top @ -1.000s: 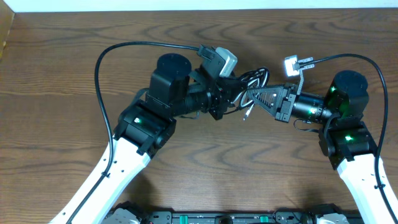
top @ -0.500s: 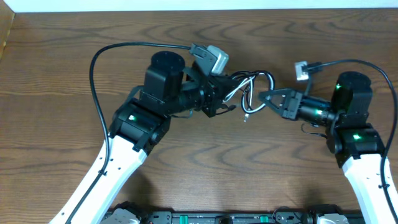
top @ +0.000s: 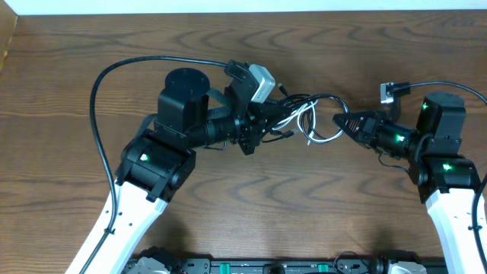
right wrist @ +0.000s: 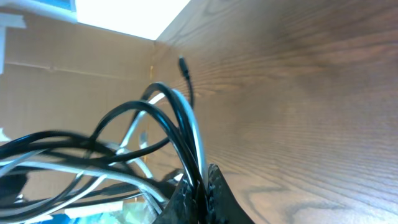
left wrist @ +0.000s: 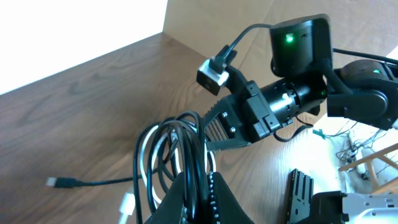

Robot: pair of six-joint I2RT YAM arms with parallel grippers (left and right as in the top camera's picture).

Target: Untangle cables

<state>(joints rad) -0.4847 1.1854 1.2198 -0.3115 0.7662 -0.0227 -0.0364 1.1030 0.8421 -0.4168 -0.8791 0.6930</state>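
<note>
Here the table shows bare wood all round the cables, a loose bunch of black and white loops that appears to hang well above the wood. The left arm reaches in from the left of the cables, the right arm from their right. The left gripper is pressed together on the left side of the cables, pinching several strands at once. The right gripper is pinched on their right edge, with a black and a white strand together between its fingers.

Since both grips seem to hold mixed strands, a straight pull apart would likely draw the loops tighter. It would probably go better with one colour in each grip. The pull should be slow and level, with the free ends left loose so they can slip back through the loops.

A black plug hangs in the air left of the cables, with a white plug nearer them and partly cut off. Another black end shows near the left gripper. How the strands cross inside either grip is hidden, and the right wrist view is blurred.
</note>
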